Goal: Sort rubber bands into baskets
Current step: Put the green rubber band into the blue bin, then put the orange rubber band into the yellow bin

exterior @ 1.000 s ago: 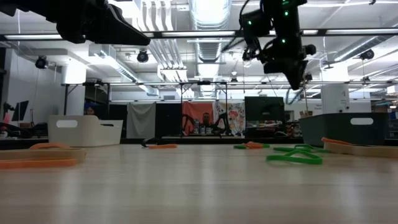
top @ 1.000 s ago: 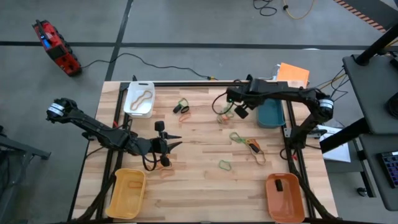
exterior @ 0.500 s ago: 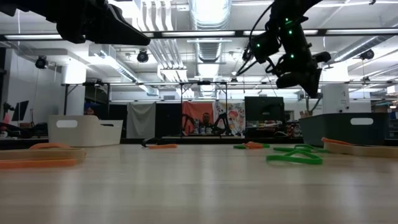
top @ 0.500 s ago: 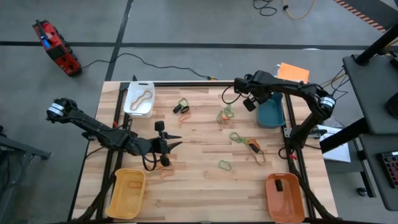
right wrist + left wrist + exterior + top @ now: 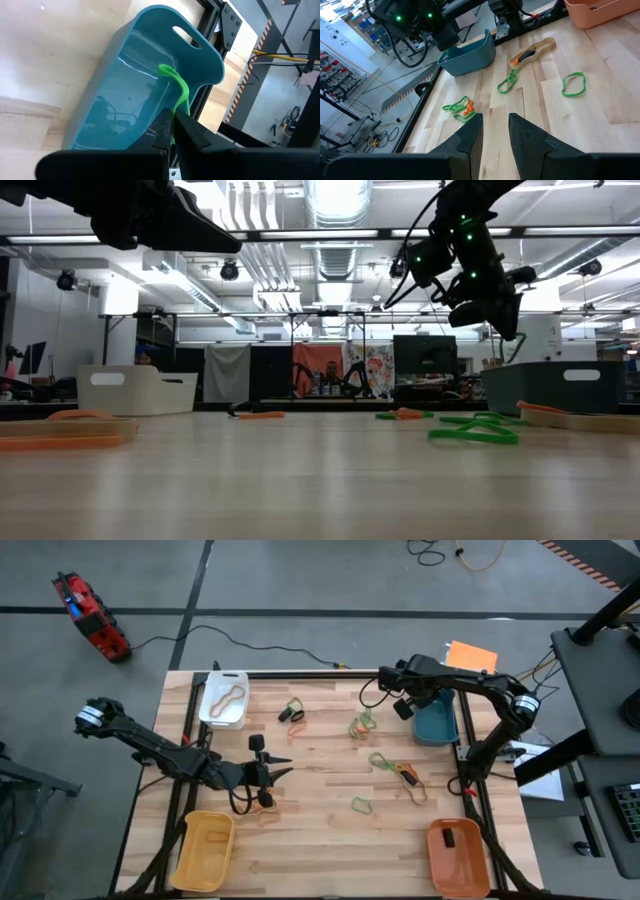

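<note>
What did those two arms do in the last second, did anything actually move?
The right gripper swung from above the middle of the wooden table toward the small teal plastic basket; it now hangs over it, shut on a thin green rubber band. The left gripper stayed open near the shallow yellow plastic basket. The loose rubber bands on the table did not shift.

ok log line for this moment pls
right gripper: shut on thin green rubber band, above teal plastic basket | left gripper: open, idle near yellow plastic basket
</note>
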Motion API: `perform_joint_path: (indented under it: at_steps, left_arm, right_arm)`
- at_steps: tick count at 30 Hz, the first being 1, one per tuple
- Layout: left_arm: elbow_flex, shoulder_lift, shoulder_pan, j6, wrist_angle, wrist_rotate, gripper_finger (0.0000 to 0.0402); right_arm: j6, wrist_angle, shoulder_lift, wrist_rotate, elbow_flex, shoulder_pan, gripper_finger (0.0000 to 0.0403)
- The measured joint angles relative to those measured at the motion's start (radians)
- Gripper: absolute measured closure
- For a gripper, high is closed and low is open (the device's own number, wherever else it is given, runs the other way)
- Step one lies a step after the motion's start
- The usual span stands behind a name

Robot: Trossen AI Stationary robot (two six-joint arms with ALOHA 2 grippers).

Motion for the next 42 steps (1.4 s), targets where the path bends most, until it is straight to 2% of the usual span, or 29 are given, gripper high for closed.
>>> perform_joint_path:
  at_steps: [7,20,28,35,42]
  left_arm:
    - [0.0,0.0,0.0,-0.003,0.0,0.0,0.0323]
    - [0.0,0.0,0.0,-0.007,0.0,0.0,0.0323]
    - [0.0,0.0,0.0,-0.008,0.0,0.0,0.0323]
    - [0.0,0.0,0.0,-0.021,0.0,0.0,0.0323]
    - [0.0,0.0,0.0,-0.049,-0.002,0.0,0.0323]
  right_arm:
    - [0.01,0.005,0.0,0.013,0.0,0.0,0.0376]
    - [0.04,0.014,0.0,0.044,0.0,0.0,0.0281]
    - [0.042,0.045,0.0,0.046,0.0,0.012,0.0247]
    - [0.023,0.141,-0.006,0.046,0.001,0.109,0.0242]
    - [0.015,0.275,-0.041,0.046,0.001,0.274,0.0253]
